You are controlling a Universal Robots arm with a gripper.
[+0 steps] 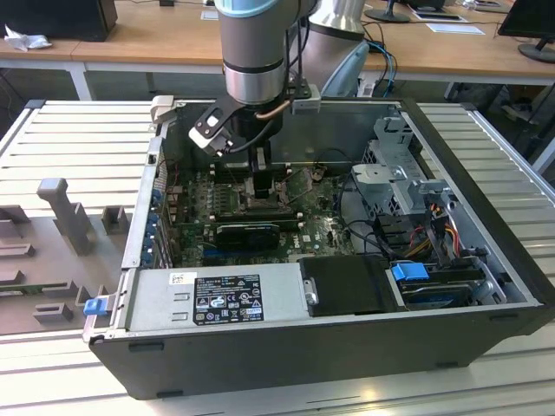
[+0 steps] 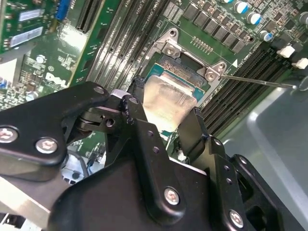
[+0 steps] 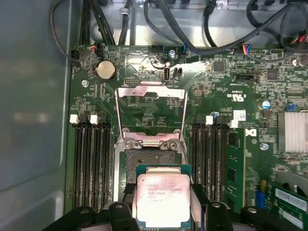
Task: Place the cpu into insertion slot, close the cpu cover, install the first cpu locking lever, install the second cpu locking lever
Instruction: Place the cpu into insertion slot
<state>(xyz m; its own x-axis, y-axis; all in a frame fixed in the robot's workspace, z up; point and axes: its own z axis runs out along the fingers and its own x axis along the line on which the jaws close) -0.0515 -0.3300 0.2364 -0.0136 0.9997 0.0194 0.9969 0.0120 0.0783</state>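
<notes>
My gripper point(image 1: 260, 173) reaches down inside the computer case over the green motherboard point(image 1: 303, 230). In both wrist views it is shut on the cpu point(image 3: 162, 195) point(image 2: 167, 98), its black fingers point(image 3: 126, 195) pressing on two opposite edges of the silvery chip. The chip hangs just above the insertion slot point(image 3: 144, 161) point(image 2: 180, 67) and partly covers it. The cpu cover point(image 3: 151, 91) is swung open beyond the slot, on its hinge point(image 3: 150, 142). Thin wire levers point(image 3: 117, 115) run along the cover's sides; one lever point(image 2: 255, 81) sticks out sideways.
Long black memory slots point(image 3: 91, 159) flank the socket on both sides. Cables point(image 3: 202, 29) cross the case's right part. A power supply point(image 1: 217, 299), a drive cage point(image 1: 403, 186) and a blue-tabbed drive point(image 1: 412, 273) fill the case's near and right parts. A grey fixture point(image 1: 65, 217) stands outside.
</notes>
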